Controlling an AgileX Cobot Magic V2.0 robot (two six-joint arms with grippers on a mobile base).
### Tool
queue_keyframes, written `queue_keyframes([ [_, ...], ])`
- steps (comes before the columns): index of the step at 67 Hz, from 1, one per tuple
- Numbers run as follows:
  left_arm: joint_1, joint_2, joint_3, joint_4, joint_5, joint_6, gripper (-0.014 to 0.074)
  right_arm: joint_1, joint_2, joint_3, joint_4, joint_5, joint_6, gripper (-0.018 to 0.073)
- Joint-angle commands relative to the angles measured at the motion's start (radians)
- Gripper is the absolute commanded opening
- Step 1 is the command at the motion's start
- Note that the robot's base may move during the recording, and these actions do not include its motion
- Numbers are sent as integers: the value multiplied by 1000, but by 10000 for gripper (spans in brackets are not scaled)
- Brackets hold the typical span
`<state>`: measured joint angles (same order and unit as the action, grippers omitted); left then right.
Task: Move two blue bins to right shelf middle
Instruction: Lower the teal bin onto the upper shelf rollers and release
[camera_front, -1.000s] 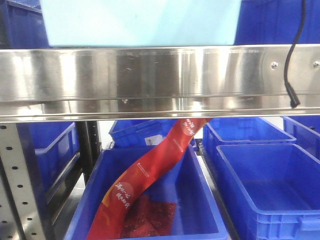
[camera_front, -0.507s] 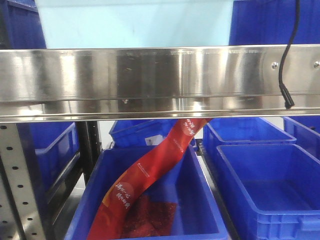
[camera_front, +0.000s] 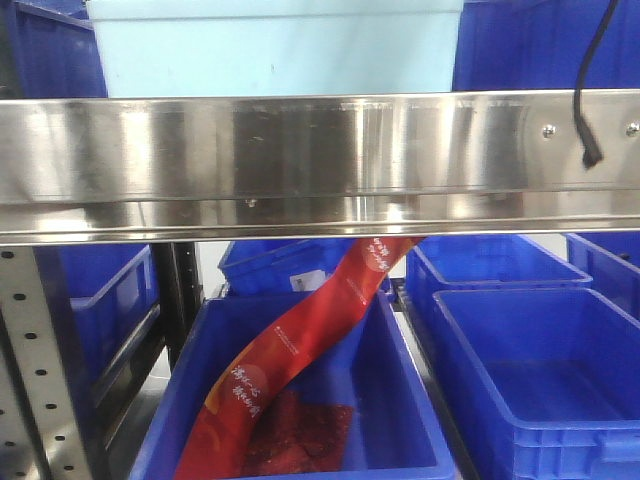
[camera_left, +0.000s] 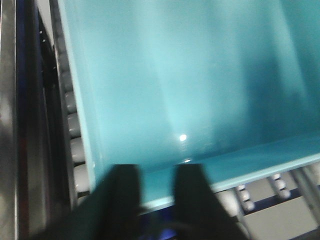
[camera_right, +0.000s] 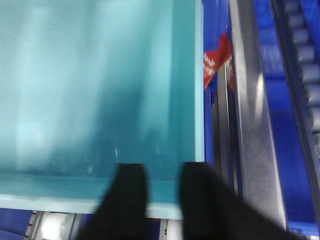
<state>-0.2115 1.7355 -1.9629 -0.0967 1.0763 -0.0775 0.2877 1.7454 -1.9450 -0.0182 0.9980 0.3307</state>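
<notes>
My front camera looks level at the steel shelf rail (camera_front: 320, 160), close up, the pale teal bin (camera_front: 275, 45) at twelve o'clock above it. Both my wrist cameras peer steeply down into that bin (camera_left: 190, 80) at close range, my finger silhouettes at six o'clock.

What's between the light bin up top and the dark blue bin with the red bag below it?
The steel shelf rail runs between the light bin and the dark blue bin, seen in the front view.

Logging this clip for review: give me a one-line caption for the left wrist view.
Left claw straddling the near rim of a light teal bin sitting on the shelf's rollers.
</notes>
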Motion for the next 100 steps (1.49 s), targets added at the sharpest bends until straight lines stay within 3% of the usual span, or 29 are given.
queue_keyframes([
  [1, -5, -12, -18, -53, 0, -8, -109, 0, -31, -8, -2, -9, -9, -167],
  [8, -7, -33, -25, -108, -19, -8, -111, 0, -54, -8, -2, -9, -9, -162],
  [18, -14, -90, 13, -51, -40, -8, -111, 0, -106, 26, -8, -40, -63, -162],
  [37, -16, -375, 491, -51, -512, 4, -111, 2, -361, 453, -32, -503, -73, -162],
  [50, -16, -538, 786, -51, -754, 77, -111, 2, -496, 679, -147, -689, -73, -162],
  [62, -16, -692, 1034, -51, -962, 77, -111, 2, -608, 924, -182, -867, -73, -162],
  [83, -16, -981, 1373, -51, -1076, 77, -111, 2, -857, 1247, -189, -876, -73, -162],
  [100, -16, -1117, 1430, -51, -1047, 77, -111, 2, -1034, 1316, -183, -871, -73, -162],
])
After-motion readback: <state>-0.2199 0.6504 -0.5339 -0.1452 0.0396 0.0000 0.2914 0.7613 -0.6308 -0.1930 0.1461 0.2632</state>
